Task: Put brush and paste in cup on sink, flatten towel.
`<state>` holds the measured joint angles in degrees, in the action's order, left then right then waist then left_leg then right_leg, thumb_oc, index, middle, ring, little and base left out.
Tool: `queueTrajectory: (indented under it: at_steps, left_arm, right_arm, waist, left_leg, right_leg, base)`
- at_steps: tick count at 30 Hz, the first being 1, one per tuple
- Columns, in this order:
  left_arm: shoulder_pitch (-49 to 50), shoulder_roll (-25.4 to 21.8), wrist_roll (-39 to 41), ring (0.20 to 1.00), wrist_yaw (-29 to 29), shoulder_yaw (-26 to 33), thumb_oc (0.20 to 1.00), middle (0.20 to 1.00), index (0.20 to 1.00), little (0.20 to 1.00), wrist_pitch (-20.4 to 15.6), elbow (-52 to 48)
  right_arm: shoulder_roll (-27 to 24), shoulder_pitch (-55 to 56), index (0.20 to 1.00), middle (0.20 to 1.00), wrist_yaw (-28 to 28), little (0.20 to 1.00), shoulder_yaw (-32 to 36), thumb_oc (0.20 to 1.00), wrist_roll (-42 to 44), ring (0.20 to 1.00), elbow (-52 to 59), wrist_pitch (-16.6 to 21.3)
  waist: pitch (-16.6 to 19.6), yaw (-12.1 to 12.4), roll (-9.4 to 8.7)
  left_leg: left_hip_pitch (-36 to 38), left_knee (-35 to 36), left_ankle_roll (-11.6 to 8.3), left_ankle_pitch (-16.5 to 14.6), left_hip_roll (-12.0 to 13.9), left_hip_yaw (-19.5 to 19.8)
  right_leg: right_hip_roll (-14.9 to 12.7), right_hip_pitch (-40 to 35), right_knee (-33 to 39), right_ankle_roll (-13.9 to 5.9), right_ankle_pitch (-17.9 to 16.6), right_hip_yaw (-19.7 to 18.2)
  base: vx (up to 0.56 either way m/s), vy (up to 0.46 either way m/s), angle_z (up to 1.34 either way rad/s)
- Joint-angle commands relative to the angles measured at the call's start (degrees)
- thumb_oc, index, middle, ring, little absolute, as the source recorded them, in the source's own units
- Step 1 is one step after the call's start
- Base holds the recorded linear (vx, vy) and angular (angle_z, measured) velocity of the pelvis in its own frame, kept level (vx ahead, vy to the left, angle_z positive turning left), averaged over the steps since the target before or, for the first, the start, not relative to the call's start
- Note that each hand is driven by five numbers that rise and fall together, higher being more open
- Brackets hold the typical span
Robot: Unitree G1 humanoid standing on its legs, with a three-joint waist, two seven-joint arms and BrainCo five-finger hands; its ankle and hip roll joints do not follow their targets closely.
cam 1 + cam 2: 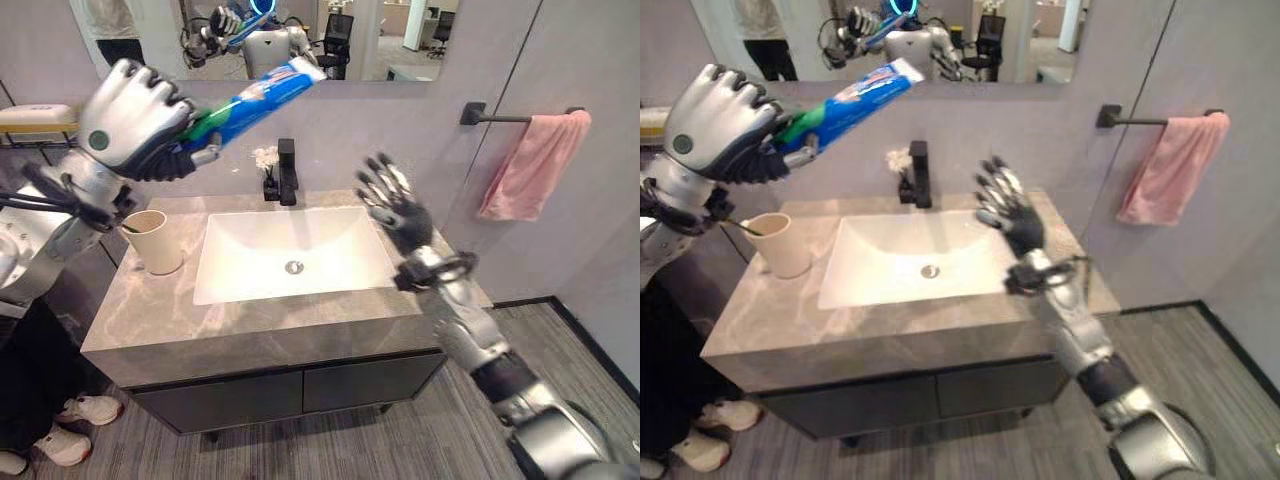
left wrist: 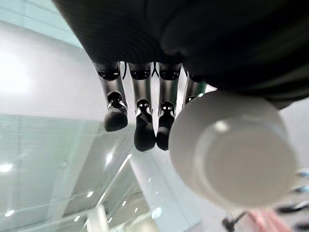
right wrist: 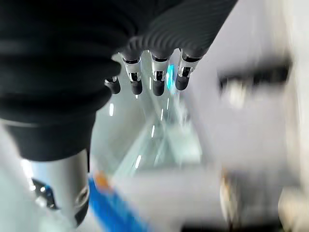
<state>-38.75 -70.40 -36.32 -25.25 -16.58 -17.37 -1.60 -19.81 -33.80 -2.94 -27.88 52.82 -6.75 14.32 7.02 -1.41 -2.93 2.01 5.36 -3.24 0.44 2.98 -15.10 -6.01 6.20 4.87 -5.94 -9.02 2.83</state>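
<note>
Left hand (image 1: 135, 125), upper left of frame, fingers curled round paste tube (image 1: 262, 90); tube's long axis tilts up-right. Your cup (image 1: 153, 240) sits on counter (image 1: 250, 335) directly below left hand. Right hand (image 1: 395, 205) spread, empty, centre-right. Towel (image 1: 530, 165) bunched on rail, far right.

Blue toothpaste tube (image 1: 262, 91) with green end, cream cup (image 1: 155, 240), pink towel (image 1: 533, 164), white basin (image 1: 290, 252)
</note>
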Motion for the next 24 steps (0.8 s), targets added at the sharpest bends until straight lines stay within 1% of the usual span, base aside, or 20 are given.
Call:
queueTrajectory:
  at_steps: [1,2,3,4,7,9,10,15,17,24]
  left_arm:
    - [-7.02,0.09,3.39,0.2,-4.47,-0.48,0.2,0.2,0.2,0.2,1.54,0.73]
    - [-7.19,0.05,3.38,0.2,-4.48,-0.6,0.2,0.2,0.2,0.2,1.53,0.79]
    - [-7.83,0.83,3.12,0.2,-4.45,-1.84,0.2,0.2,0.2,0.2,1.0,0.27]
    - [-7.84,0.95,3.07,0.2,-4.36,-2.4,0.2,0.2,0.2,0.2,0.48,-0.24]
    - [-7.24,1.73,3.06,0.2,-4.37,-3.31,0.2,0.2,0.2,0.2,-0.04,-0.49]
    - [-7.19,2.12,2.91,0.2,-4.22,-4.2,0.2,0.2,0.2,0.2,-0.52,-0.9]
    - [-7.52,2.76,2.97,0.2,-3.95,-5.54,0.2,0.2,0.2,0.2,-0.71,-0.89]
    - [-7.73,3.0,3.15,0.2,-3.74,-6.84,0.2,0.2,0.2,0.2,-1.22,-0.99]
    - [-7.87,3.66,3.52,0.2,-3.6,-8.2,0.2,0.2,0.2,0.2,-1.72,-1.03]
    - [-5.62,5.07,5.42,0.2,-2.44,-8.49,0.2,0.2,0.2,0.2,-2.99,-1.72]
  right_arm:
    - [1.11,-7.01,1.0,1.0,-2.27,1.0,0.3,1.0,5.73,1.0,-0.91,2.67]
    - [1.16,-7.13,1.0,1.0,-2.28,1.0,0.32,1.0,5.75,1.0,-1.01,2.71]
    - [3.72,-9.05,1.0,1.0,-2.79,1.0,-0.76,1.0,6.79,1.0,-1.58,3.26]
    - [4.67,-10.2,1.0,1.0,-2.56,1.0,-1.13,1.0,6.78,1.0,-1.35,3.73]
    - [6.5,-12.2,1.0,1.0,-2.32,1.0,-1.08,1.0,7.3,1.0,-1.34,4.74]
    - [6.83,-13.08,1.0,1.0,-2.31,1.0,-1.61,1.0,7.61,1.0,-1.01,4.98]
    - [7.23,-14.53,1.0,1.0,-2.41,1.0,-2.19,1.0,8.15,1.0,-0.85,5.12]
    - [7.06,-16.38,1.0,1.0,-2.23,1.0,-2.56,1.0,8.11,1.0,-1.01,5.59]
    - [7.61,-17.98,1.0,1.0,-2.08,1.0,-3.01,1.0,8.14,1.0,-1.14,6.09]
    - [9.01,-19.13,1.0,1.0,-0.78,1.0,-2.72,1.0,7.47,1.0,0.34,7.43]
  waist:
    - [1.02,1.13,-1.32]
    - [0.97,1.12,-1.37]
    - [0.94,1.58,-1.33]
    - [0.96,1.83,-1.39]
    - [1.05,2.35,-1.33]
    - [1.15,2.45,-1.29]
    - [1.22,2.55,-1.29]
    - [1.33,2.78,-1.38]
    - [1.42,2.85,-1.41]
    - [1.27,3.01,-1.45]
  left_leg:
    - [-2.18,-0.49,1.69,-0.51,-2.94,3.22]
    - [-2.18,-0.49,1.68,-0.51,-2.93,3.23]
    - [-2.19,-0.49,1.64,-0.48,-2.92,3.27]
    - [-2.19,-0.5,1.62,-0.48,-2.9,3.24]
    - [-2.16,-0.58,1.62,-0.48,-2.92,3.28]
    - [-2.13,-0.57,1.57,-0.46,-2.92,3.35]
    - [-2.16,-0.61,1.59,-0.45,-2.95,3.49]
    - [-2.24,-0.61,1.55,-0.39,-2.98,3.58]
    - [-2.32,-0.55,1.52,-0.35,-2.96,3.69]
    - [-2.56,-0.49,1.57,-0.24,-3.02,3.79]
  right_leg:
    - [-1.69,-2.25,-0.45,-3.65,1.61,-0.35]
    - [-1.69,-2.24,-0.46,-3.64,1.62,-0.35]
    - [-1.72,-2.29,-0.37,-3.56,1.73,-0.17]
    - [-1.77,-2.35,-0.32,-3.53,1.8,-0.13]
    - [-1.79,-2.5,-0.33,-3.42,1.89,-0.03]
    - [-1.76,-2.6,-0.32,-3.34,1.99,0.06]
    - [-1.77,-2.67,-0.35,-3.28,2.04,0.17]
    - [-1.74,-2.76,-0.34,-3.23,2.08,0.27]
    - [-1.68,-2.71,-0.26,-3.19,2.09,0.37]
    - [-1.76,-2.43,-0.22,-3.17,1.92,0.15]
  base:
    - [0.01,-0.012,0.14]
    - [0.01,-0.013,0.11]
    - [0.0,-0.011,0.09]
    - [0.0,0.0,0.0]
    - [0.0,0.0,0.0]
    - [0.0,0.0,0.0]
    - [0.0,0.0,0.0]
    - [0.0,0.0,0.0]
    - [0.0,0.0,0.0]
    - [0.0,0.0,0.0]
